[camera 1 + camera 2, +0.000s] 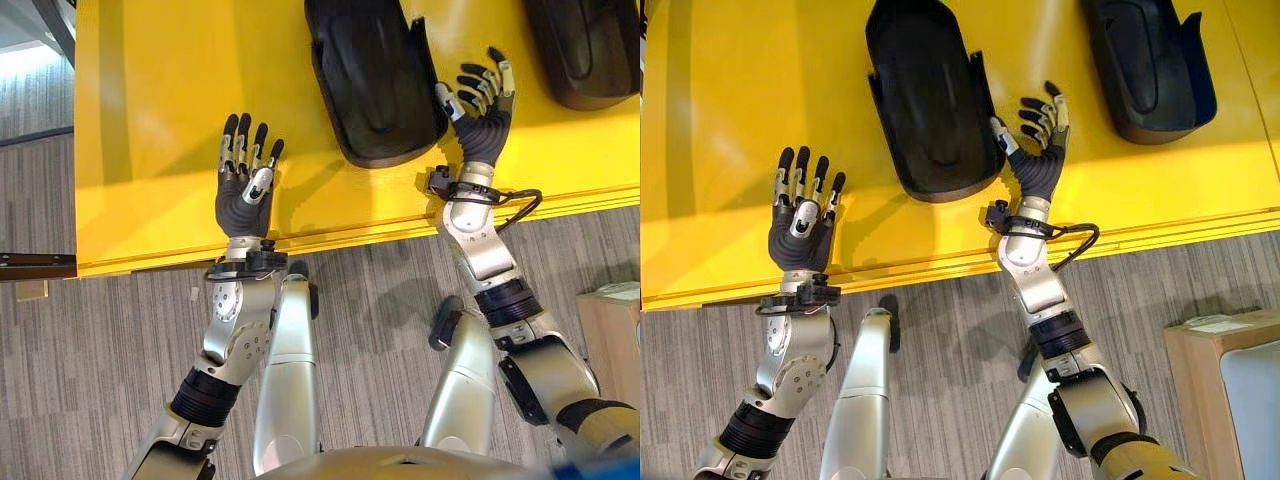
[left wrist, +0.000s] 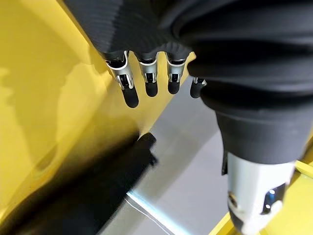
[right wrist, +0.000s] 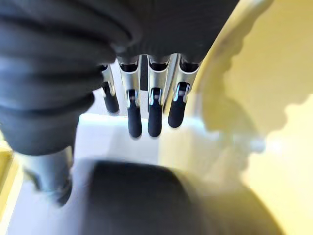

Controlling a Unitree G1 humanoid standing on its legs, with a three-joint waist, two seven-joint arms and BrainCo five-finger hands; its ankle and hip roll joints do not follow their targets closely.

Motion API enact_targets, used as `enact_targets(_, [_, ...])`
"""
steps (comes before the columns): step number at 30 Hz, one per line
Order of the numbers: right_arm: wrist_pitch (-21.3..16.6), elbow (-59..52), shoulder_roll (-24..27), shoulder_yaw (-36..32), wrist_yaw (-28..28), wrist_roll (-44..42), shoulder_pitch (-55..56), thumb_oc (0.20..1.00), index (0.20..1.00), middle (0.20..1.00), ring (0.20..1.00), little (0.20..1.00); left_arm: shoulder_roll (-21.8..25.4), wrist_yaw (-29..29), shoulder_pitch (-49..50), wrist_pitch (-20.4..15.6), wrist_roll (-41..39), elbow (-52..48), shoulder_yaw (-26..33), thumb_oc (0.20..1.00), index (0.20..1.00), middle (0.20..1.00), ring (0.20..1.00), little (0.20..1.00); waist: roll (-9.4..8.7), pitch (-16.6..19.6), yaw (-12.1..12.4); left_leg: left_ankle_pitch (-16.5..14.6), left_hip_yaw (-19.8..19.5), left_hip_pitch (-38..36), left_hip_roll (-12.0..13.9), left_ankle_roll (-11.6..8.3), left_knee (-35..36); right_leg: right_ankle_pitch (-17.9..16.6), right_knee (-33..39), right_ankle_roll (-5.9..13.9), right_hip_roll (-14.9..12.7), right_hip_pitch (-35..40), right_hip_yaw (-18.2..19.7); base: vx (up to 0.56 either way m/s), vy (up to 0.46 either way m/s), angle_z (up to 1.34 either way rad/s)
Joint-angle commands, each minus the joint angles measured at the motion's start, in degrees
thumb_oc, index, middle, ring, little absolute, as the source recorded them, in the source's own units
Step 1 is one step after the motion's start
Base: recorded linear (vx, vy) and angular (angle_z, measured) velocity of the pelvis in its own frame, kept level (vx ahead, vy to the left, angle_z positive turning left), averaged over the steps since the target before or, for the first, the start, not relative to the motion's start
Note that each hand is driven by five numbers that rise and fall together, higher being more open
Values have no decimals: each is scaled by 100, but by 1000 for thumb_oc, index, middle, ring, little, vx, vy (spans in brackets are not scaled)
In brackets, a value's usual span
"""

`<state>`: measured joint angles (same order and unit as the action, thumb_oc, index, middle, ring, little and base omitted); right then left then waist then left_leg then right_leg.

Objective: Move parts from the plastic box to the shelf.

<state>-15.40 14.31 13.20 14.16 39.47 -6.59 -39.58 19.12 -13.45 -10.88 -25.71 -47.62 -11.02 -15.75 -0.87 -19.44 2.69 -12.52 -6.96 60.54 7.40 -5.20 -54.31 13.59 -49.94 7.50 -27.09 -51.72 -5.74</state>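
Note:
Two black moulded parts lie on the yellow shelf surface (image 1: 150, 100): one in the middle (image 1: 370, 80), one at the far right (image 1: 590, 50). My right hand (image 1: 482, 120) hovers just right of the middle part, open, its thumb close to the part's edge and nothing held. In the right wrist view its fingers (image 3: 151, 112) hang straight above the dark part (image 3: 142, 196). My left hand (image 1: 245, 195) is open with spread fingers over bare yellow surface near the front edge, left of the middle part. The left wrist view shows straight fingers (image 2: 146, 81) holding nothing.
The shelf's front edge (image 1: 970, 262) runs across the view, with grey carpet floor (image 1: 100, 360) below it. A light wooden box (image 1: 1220, 390) stands on the floor at the lower right. A dark bar (image 1: 35, 265) juts in at the left edge.

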Motion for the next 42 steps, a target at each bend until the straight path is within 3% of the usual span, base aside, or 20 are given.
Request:
enact_targets(1, [-146, -160, -105, -288, 76, -65, 236, 1000, 1000, 1000, 1000, 1000, 54, -400, 400, 259, 85, 412, -297, 1000, 1000, 1000, 1000, 1000, 109, -559, 75, 42, 74, -149, 61, 118, 445, -8, -400, -63, -108, -250, 115, 0, 0, 0])
enact_targets(18, [-675, -2430, -28, -310, -142, 33, 1008, 1000, 1000, 1000, 1000, 1000, 117, -364, 481, 320, 130, 281, -325, 1000, 1000, 1000, 1000, 1000, 16, -545, -145, 73, 123, -234, 140, 85, 543, -38, -307, -44, -22, -254, 154, -1, 1, -2])
enact_targets(22, [-727, -2951, 210, -203, -334, 204, 1422, 1000, 1000, 1000, 1000, 1000, 164, -335, 573, 292, 192, 203, -238, 1000, 1000, 1000, 1000, 1000, -32, -558, -221, 117, 129, -270, 163, 69, 624, -90, -230, -23, 2, -225, 138, -2, -5, -4])
enact_targets(29, [-216, -3309, 1430, -291, -152, 2296, 2251, 1000, 1000, 1000, 1000, 1000, 315, -246, 837, 123, 537, 9, 30, 1000, 1000, 1000, 1000, 1000, -118, -531, -319, 150, 119, -368, 216, 20, 748, -147, -112, 44, 49, -136, 110, 1, -8, -4])
enact_targets(32, [-41, -3207, 1733, -329, -72, 2845, 2465, 1000, 1000, 1000, 1000, 1000, 336, -216, 871, 64, 551, -6, 58, 1000, 1000, 1000, 1000, 1000, -134, -517, -337, 155, 124, -395, 226, 10, 784, -161, -87, 62, 53, -119, 106, 5, -8, 0])
enact_targets(34, [560, -2977, 2377, -409, 188, 4297, 2735, 1000, 1000, 1000, 1000, 1000, 386, -172, 922, -33, 627, -15, 134, 1000, 1000, 1000, 1000, 1000, -151, -483, -354, 142, 110, -411, 249, -10, 799, -165, -61, 94, 51, -101, 92, 19, -11, 5])
enact_targets(38, [1261, -2594, 3050, -209, 144, 5733, 2748, 1000, 1000, 1000, 1000, 1000, 445, -61, 881, -62, 600, -36, 160, 1000, 1000, 1000, 1000, 1000, -175, -437, -337, 152, 85, -436, 270, -43, 836, -178, -46, 118, 56, -72, 80, 11, -10, -3])
enact_targets(42, [1485, -2510, 3426, -70, -72, 6394, 2732, 1000, 1000, 1000, 1000, 1000, 467, 15, 773, 4, 570, 9, 146, 1000, 1000, 1000, 1000, 1000, -196, -417, -331, 145, 84, -431, 267, -55, 829, -202, -30, 136, 43, -64, 73, 3, -2, 4])
